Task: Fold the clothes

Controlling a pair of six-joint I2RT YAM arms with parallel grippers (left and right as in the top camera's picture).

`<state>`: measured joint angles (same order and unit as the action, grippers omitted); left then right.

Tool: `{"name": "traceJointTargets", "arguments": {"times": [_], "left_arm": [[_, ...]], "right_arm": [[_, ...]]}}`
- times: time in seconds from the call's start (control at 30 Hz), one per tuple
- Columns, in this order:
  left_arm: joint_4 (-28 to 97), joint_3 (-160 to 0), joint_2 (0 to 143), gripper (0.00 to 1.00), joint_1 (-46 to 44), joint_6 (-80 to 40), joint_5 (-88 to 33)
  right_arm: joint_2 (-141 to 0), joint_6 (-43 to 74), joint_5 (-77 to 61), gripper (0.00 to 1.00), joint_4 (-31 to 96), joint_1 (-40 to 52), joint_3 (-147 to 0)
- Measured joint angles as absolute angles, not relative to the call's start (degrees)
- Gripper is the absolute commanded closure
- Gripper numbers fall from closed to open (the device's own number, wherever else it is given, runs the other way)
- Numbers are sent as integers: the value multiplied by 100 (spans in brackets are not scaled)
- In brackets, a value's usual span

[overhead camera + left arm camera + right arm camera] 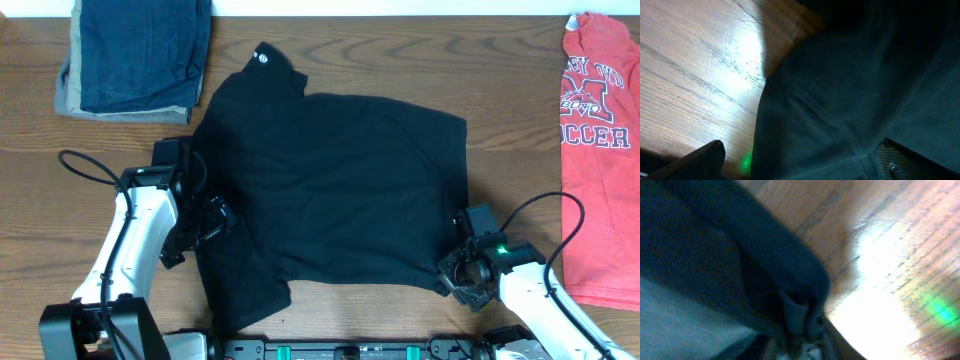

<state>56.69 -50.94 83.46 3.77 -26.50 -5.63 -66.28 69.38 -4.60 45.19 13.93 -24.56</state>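
Note:
The clothes, a black shirt with a small white round logo near its far left corner, lie spread flat in the middle of the wooden table. My left gripper sits at the shirt's left edge. In the left wrist view it is open wide, one of its fingers over bare wood and the other over the fabric. My right gripper is at the shirt's near right corner. In the right wrist view it is shut on a bunched fold of the black fabric.
A folded blue denim and tan stack lies at the far left. A red printed T-shirt lies along the right edge. Black cables loop beside each arm.

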Motion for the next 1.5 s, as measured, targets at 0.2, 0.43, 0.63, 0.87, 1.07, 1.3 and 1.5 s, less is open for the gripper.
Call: {"name": "traceJointTargets", "arguments": {"times": [0.2,0.43,0.63,0.87,1.07,1.3,1.5], "left_arm": [[5669,-5094,8346,2,377,-2650,-565],[5666,-5094,8346,2,377,-2650,-563],[5684,-5092,8346,2,377,-2650,-565],[5983,-5087,8346,2,375,-2569,-910],[6254,-5076,8346,2,110,-2414,-1260],[6222,-4807,8346,2,-602,-2536,-1621],[5704,-4136,8346,2,-906,-2877,-1691]], "right_arm": [[-6643,6685,-709,99,4495,762,-2458],[-6755,5902,-679,98,4692,-495,-2639],[-6766,5135,-620,98,4860,-1343,-3293],[-6766,4654,-574,98,4884,-1800,-3848],[-6766,4484,-578,97,4886,-1907,-3972],[-6766,4353,-576,96,4928,-1907,-3972],[-6768,4268,-576,96,4984,-1907,-3972]]}}
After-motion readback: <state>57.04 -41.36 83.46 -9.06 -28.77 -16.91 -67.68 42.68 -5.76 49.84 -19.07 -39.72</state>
